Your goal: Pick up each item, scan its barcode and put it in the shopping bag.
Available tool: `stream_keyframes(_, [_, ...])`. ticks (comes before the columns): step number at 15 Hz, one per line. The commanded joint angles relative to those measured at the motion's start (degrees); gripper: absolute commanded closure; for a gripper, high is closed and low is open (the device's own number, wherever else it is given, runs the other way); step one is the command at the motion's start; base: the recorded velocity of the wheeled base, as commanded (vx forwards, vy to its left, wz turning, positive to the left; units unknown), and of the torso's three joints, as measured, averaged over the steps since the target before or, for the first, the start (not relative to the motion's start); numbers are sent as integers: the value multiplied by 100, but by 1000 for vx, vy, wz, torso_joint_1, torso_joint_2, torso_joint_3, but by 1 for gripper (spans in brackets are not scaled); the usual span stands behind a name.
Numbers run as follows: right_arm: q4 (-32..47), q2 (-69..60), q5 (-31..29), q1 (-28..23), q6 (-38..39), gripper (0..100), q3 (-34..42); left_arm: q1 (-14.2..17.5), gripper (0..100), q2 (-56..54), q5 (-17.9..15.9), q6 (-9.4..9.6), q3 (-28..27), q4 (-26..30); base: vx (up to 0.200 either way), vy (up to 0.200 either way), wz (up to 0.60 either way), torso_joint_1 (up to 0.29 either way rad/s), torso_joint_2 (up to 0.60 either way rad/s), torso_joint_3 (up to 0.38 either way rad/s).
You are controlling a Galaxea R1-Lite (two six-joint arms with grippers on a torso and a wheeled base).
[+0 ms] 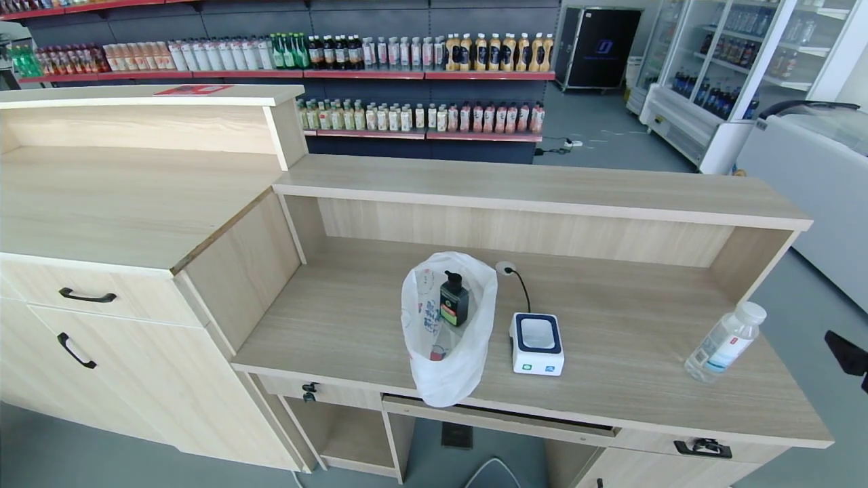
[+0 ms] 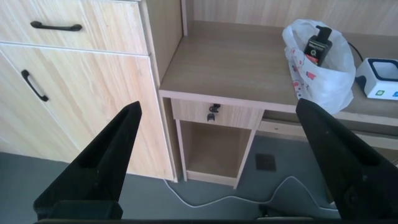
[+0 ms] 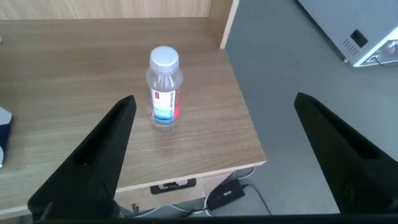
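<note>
Pale wood-grain tabletop (image 1: 630,325) fills the middle of a shop, with grey floor around it. Nearest, the left tool (image 2: 219,104) hangs with its two dark fingers spread wide, off the tabletop's 7 o'clock corner, above the floor and facing the cupboard drawers (image 2: 62,28). The right tool (image 3: 214,98) is spread just as wide, off the tabletop's 4 o'clock end. The water bottle (image 3: 165,88) stands upright just ahead of it, clear with a white cap and a white label banded in blue and red; the print is too small to read. At the front edge sits the white shopping bag (image 1: 447,352), its mouth open and its red and blue lettering crumpled past reading. A dark pump bottle (image 1: 454,299) stands inside it, with a green and red label. Just beside the bag, at its 3 o'clock, lies the white scanner (image 1: 536,343), with a dark blue frame on top and small green marks on its near edge. Its black cable (image 1: 523,290) runs toward 11 o'clock to a round port. Beyond a raised ledge (image 1: 542,190), at 12 o'clock, red-edged shelves (image 1: 427,74) carry rows of drinks, and glass-door coolers (image 1: 732,61) stand at 2 o'clock.
</note>
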Motion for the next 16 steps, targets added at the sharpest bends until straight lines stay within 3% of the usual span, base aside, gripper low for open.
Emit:
stream_keyframes(1, [-474, 639, 10, -86, -1, 0, 275, 0, 0, -2, 0, -1, 0, 2, 0, 0, 0, 0, 0, 0])
stream_keyframes(3, [-1177, 1597, -8, -95, -45, 0, 284, 0, 0, -2, 0, -1, 0, 2, 0, 0, 0, 0, 0, 0])
stream_keyframes(8, [-1177, 2494, 1, -306, -80, 0, -173, 0, 0, -2, 0, -1, 0, 2, 0, 0, 0, 0, 0, 0])
stream_keyframes(16, [-1177, 3417, 10, 107, -265, 0, -1298, 0, 0, -2, 0, -1, 0, 2, 0, 0, 0, 0, 0, 0])
